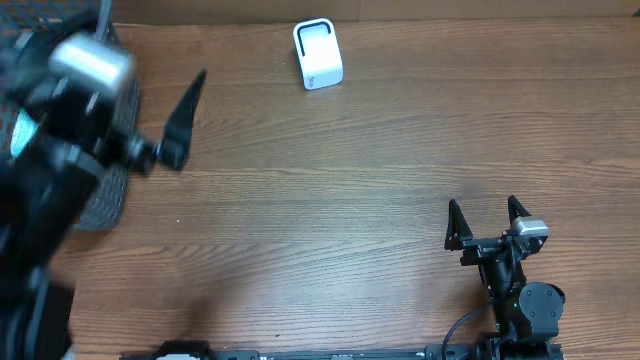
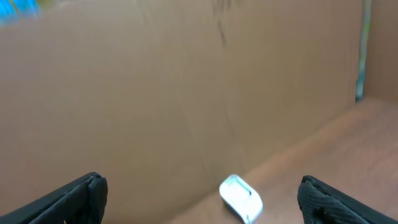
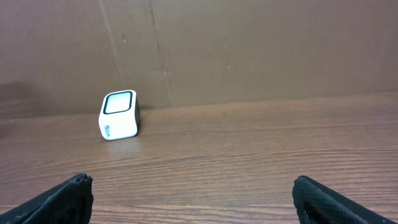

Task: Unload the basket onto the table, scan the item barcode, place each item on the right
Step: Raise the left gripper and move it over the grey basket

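- Overhead: fixed above, looking straight down on the wooden table (image 1: 330,200); the white scanner (image 1: 318,54) sits small near its far edge.
- Right wrist: low over the table, facing the back wall (image 3: 249,50), the scanner well apart ahead.
- Left wrist: blurred, seemingly tilted, facing that same wall, the scanner low in frame.
- All three views share the scanner.

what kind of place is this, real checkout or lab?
Probably a lab bench, not a store: left arm and right arm at a wood-grain table, a small white scanner near its far edge, a cardboard-looking wall behind.
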Robot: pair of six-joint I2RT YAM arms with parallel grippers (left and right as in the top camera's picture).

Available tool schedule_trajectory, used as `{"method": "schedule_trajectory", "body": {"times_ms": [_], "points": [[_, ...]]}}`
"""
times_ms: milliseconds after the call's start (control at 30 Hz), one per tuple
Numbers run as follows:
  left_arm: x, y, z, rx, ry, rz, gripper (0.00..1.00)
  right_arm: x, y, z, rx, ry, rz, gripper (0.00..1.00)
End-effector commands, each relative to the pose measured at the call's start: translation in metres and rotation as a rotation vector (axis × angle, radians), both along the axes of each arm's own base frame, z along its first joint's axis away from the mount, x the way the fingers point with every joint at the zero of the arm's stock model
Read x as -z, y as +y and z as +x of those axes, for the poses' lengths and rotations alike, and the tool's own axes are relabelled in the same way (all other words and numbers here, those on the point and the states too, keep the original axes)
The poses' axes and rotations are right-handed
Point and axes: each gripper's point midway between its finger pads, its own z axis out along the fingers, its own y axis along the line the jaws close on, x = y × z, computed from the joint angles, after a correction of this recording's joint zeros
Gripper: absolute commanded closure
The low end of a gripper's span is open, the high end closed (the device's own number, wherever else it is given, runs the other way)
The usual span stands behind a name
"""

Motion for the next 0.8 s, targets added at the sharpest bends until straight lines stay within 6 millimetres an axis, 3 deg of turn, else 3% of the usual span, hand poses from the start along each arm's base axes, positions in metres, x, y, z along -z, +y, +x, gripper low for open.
{"method": "schedule_trajectory", "body": {"times_ms": [0, 167, 367, 600, 667, 767], "points": [[0.024, 0.009, 0.038, -0.060, 0.081, 0.044, 0.01, 0.002, 0.002, 0.000, -0.011, -0.004, 0.001, 0.00], [0.066, 0.021, 0.083, -0.134, 0.210, 0.068, 0.00, 0.002, 0.002, 0.000, -0.011, -0.004, 0.001, 0.00], [0.122, 0.030, 0.119, -0.187, 0.386, 0.102, 0.00, 0.002, 0.002, 0.000, -0.011, -0.004, 0.001, 0.00], [0.139, 0.040, 0.127, -0.240, 0.437, 0.126, 0.01, 0.002, 0.002, 0.000, -0.011, -0.004, 0.001, 0.00], [0.138, 0.057, 0.129, -0.352, 0.441, 0.101, 0.01, 0.002, 0.002, 0.000, -0.011, -0.004, 0.001, 0.00], [0.131, 0.103, 0.131, -0.634, 0.424, -0.050, 0.01, 0.002, 0.002, 0.000, -0.011, -0.004, 0.001, 0.00]]}}
